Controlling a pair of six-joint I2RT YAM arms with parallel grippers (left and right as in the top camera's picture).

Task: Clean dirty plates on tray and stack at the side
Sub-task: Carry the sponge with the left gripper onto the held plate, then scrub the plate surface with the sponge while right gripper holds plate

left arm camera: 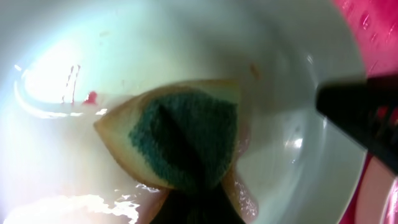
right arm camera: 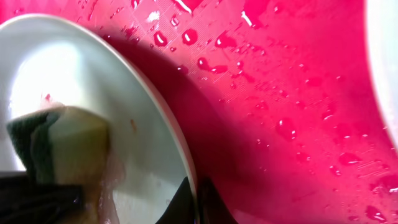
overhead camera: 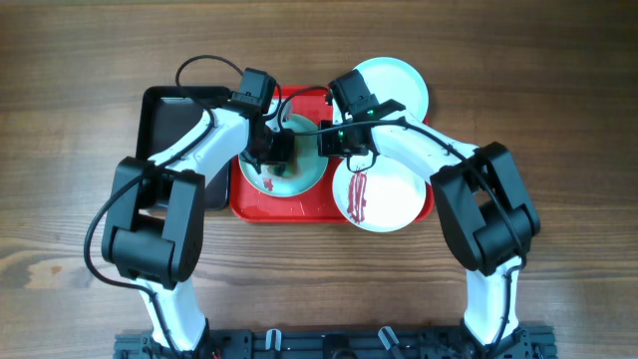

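Observation:
A pale mint plate (overhead camera: 299,179) lies on the left half of the red tray (overhead camera: 299,211). My left gripper (overhead camera: 271,150) is shut on a yellow-and-green sponge (left arm camera: 180,137) that presses on this plate's wet inside (left arm camera: 298,124), where a small red spot (left arm camera: 91,97) shows. My right gripper (overhead camera: 334,140) is shut on the same plate's rim (right arm camera: 186,155), one finger on each side. A white plate (overhead camera: 384,199) with dark red streaks sits on the tray's right end. A second mint plate (overhead camera: 399,85) lies on the tray's back right corner.
A black tray (overhead camera: 174,125) sits left of the red one, under my left arm. The red tray's floor (right arm camera: 280,93) is wet with droplets. Bare wooden table surrounds the trays.

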